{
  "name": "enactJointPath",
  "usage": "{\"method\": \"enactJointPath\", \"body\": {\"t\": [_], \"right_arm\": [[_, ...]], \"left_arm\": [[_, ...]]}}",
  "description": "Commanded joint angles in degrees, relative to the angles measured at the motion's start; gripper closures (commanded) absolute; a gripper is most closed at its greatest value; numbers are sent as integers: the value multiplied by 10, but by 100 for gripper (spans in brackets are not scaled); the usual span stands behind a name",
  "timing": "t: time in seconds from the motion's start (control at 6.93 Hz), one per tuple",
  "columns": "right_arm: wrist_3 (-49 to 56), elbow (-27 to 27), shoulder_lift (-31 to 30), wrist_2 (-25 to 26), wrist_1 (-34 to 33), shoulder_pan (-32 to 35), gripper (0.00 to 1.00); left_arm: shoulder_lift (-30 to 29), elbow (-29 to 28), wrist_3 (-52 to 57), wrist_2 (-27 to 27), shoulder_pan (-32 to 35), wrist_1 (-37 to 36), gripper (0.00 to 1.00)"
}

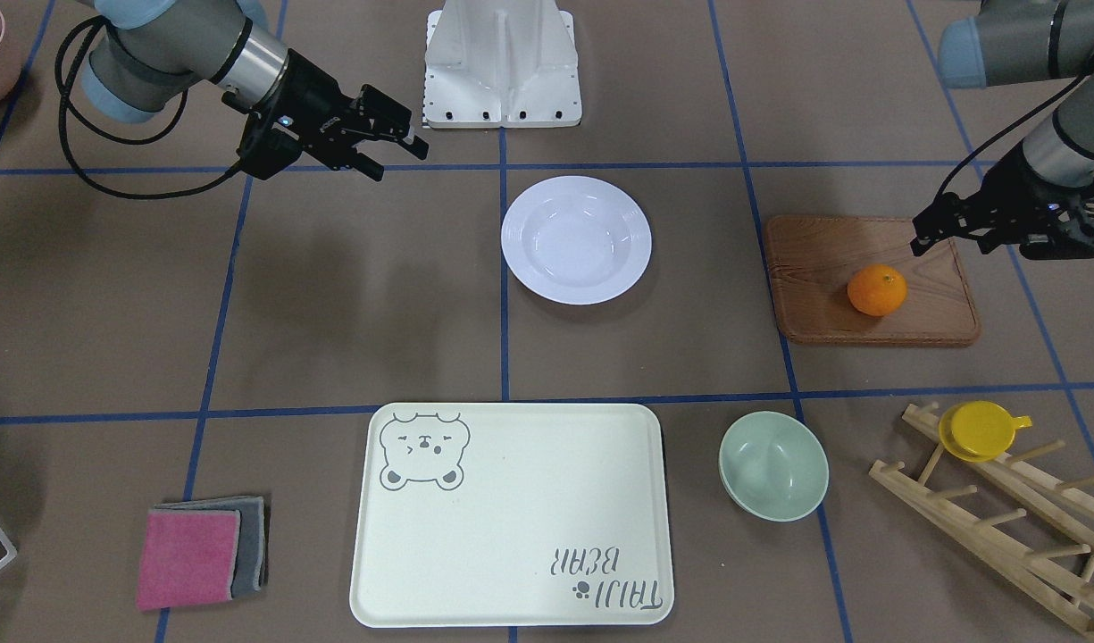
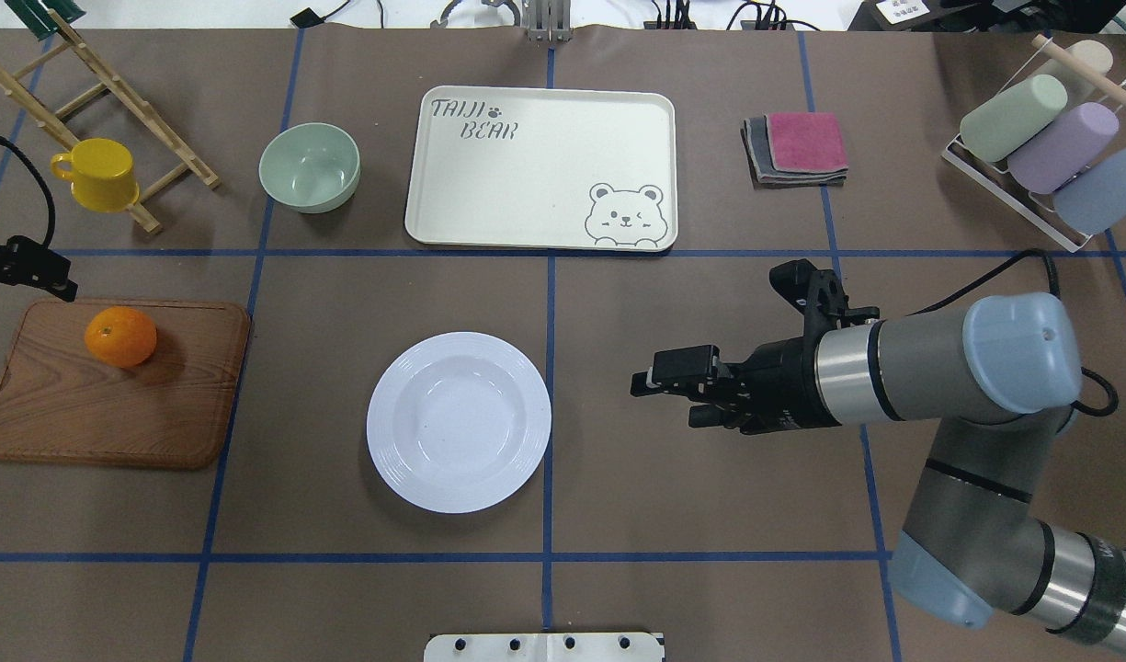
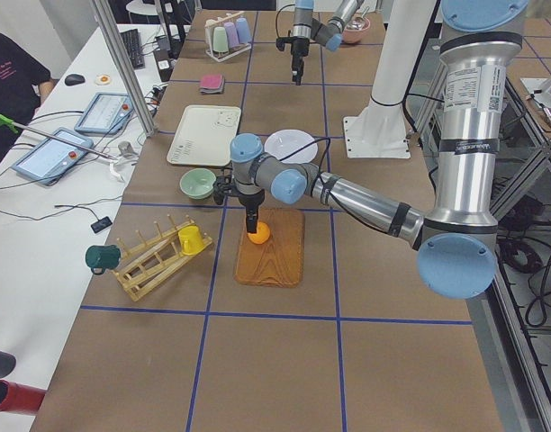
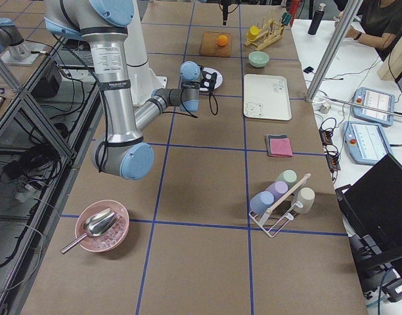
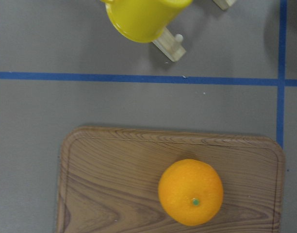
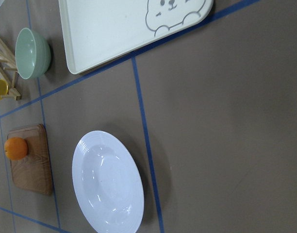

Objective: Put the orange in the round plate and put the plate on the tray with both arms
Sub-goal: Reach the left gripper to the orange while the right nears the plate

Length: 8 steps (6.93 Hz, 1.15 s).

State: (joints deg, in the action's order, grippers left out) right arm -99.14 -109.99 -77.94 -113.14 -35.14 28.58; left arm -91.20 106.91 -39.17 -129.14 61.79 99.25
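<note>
Hovering by orange (image 3: 259, 235), left pincer (image 3: 250, 223); overhead crops it.

bright orange (image 1: 877, 290), glossy white round plate (image 1: 576, 239), cream tray (image 1: 511, 513) with grey bear drawing, wood-grained brown board (image 1: 823, 268)

A robotics lab — a brown-covered worktop (image 2: 710, 515) gridded with blue tape lines (image 2: 551, 294), grey and silver robot arms (image 2: 930, 377) on a white pedestal (image 1: 502, 62), and touchscreen control tablets (image 4: 374, 105) beside a black laptop (image 4: 381, 190) on a white side table (image 3: 41, 252) — cables trailing.
</note>
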Motion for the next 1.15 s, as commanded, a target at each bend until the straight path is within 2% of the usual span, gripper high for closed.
{"method": "enactJointPath", "body": {"t": [0.0, 0.14, 0.58, 1.01], "right_arm": [[-11, 3, 16, 22, -1, -26, 0], [-12, 2, 20, 24, -1, -27, 0], [-11, 2, 20, 45, -1, -41, 0], [-11, 2, 20, 46, -1, -43, 0]], "left_arm": [[-13, -75, -36, 13, -23, 92, 1], [-17, -89, -72, 15, -44, 121, 1], [-17, -94, -93, 31, -64, 125, 2], [-28, -128, -110, 35, -82, 151, 3]]}}
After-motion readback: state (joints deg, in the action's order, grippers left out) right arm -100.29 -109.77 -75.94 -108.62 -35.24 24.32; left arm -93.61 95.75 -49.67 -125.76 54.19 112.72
